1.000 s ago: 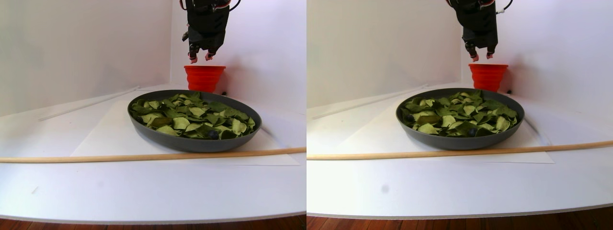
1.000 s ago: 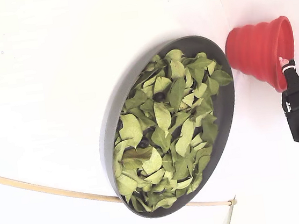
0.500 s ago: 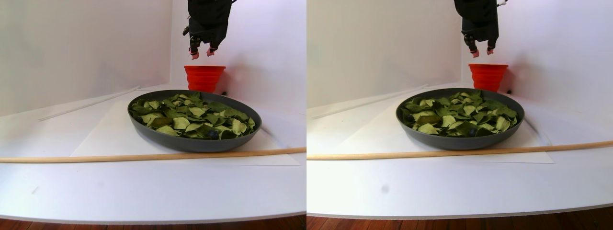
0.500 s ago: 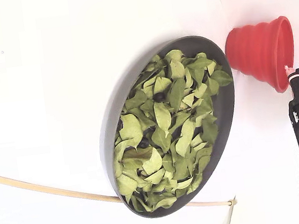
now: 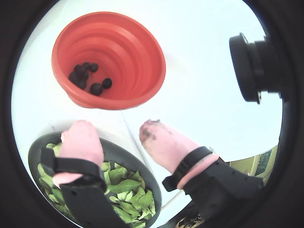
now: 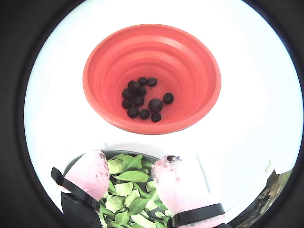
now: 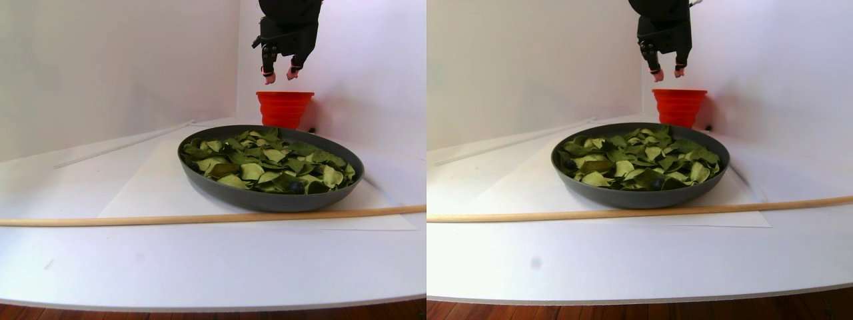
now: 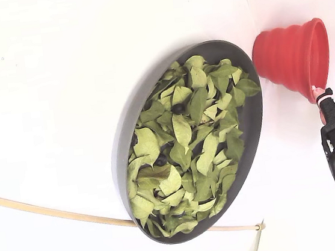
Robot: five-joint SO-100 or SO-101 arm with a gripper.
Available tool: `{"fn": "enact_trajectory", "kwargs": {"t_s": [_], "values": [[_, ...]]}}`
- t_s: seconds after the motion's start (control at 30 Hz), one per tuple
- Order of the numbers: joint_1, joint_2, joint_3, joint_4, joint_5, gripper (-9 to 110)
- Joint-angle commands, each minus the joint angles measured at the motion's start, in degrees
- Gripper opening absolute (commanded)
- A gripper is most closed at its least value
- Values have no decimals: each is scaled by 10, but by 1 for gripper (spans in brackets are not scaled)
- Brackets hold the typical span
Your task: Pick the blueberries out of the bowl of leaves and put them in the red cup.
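So you've already got a decent haul: the blueberries (image 6: 142,99) sit in a little pile at the bottom of the red cup (image 6: 199,61), roughly ten of them as far as a wrist view lets me count. That part of the job looks well underway.

You're not finished though. In the fixed view there's a dark berry (image 8: 178,108) poking out among the leaves (image 8: 186,159) toward the far side of the bowl (image 8: 128,109), and another dark spot (image 8: 160,161) nearer the middle. The stereo pair view also shows one (image 7: 296,188) at the near edge of the bowl, half tucked under a leaf. There could easily be more buried where no camera sees them, so I'd guess you've got at least a few more trips.

Your gripper (image 7: 279,75) hangs over the bowl's far edge, just in front of the cup, with the pink fingertips (image 6: 178,183) spread apart and nothing between them. One tip has dark smudges on it, berry juice by the look of it. In the wrist views the cup is just beyond the fingers and the bowl's far rim is right under them, so the cup stands just behind the bowl.

As for brands or writing: nothing readable anywhere. Cup, bowl, white tabletop (image 7: 200,260) and the wooden dowel (image 7: 166,218) lying across the front are all unmarked.
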Motion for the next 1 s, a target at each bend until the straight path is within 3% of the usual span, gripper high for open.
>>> {"fn": "enact_trajectory", "kwargs": {"t_s": [0.0, 0.97], "values": [[-3, 92, -2, 3, 5, 17], [-25, 151, 89, 42, 14, 17]]}}
